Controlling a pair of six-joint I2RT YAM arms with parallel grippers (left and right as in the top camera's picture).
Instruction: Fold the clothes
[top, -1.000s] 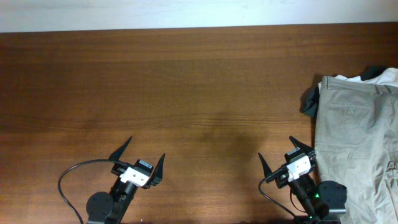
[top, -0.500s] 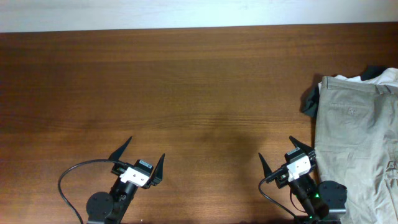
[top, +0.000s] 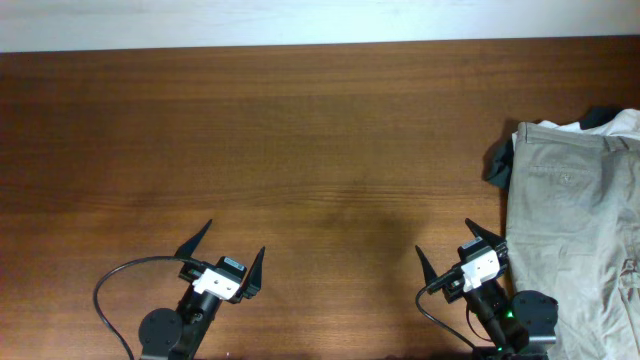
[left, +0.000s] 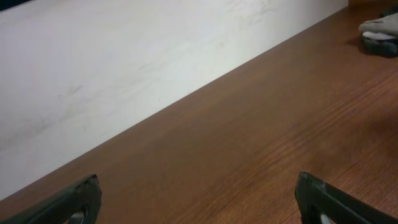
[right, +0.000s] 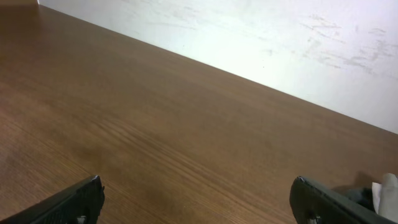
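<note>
No change vs earlier frames: both arms sit parked at bottom edge, left gripper (top: 236, 236) & right gripper (top: 442, 236) w/ jaws spread, empty. Khaki shorts (top: 575, 220) lie piled at right edge on table (top: 300, 130). Folding prob. not begun; next, right arm should reach over & grab the shorts.

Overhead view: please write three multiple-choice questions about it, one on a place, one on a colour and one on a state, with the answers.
1. Where on the table do the khaki shorts lie?
A. centre
B. right side
C. left edge

2. What colour is the table top?
A. white
B. green
C. brown

3. How are the left hand and the right hand?
A. both open and empty
B. both shut on cloth
C. one open, one shut

Answers: B, the shorts run off the right edge; C, the wood grain is brown; A, each hand's fingers spread wide with nothing between them.
</note>
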